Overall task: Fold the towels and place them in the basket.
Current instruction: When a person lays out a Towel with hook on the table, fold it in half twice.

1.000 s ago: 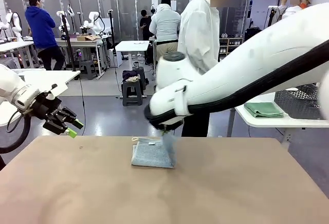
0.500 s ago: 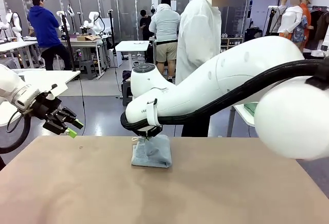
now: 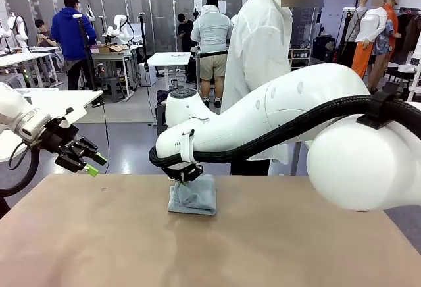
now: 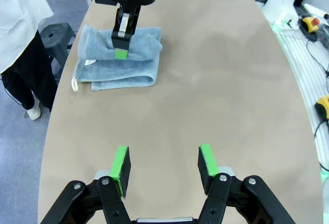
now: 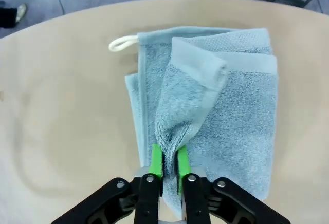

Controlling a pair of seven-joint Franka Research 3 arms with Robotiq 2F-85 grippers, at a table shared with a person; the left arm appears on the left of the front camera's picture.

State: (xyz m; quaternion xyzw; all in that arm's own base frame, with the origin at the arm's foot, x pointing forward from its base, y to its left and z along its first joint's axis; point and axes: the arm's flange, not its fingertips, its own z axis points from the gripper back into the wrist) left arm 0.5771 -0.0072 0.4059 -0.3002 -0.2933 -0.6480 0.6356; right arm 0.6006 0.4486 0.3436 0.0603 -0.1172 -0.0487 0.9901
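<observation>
Towel (image 5: 231, 95), fold pinched in right claw (image 5: 169, 158)

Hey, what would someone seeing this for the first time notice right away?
The big white right arm stretched across the middle of the table, its right tool pinching a raised fold of the blue-grey towel near the far edge. At the left, the left tool hangs open and empty, raised clear of the table.

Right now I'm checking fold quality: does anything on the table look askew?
Yes. The blue-grey towel lies folded, but the right gripper pinches its top layer, pulling a flap up into a bunched, twisted ridge instead of lying flat.
</observation>
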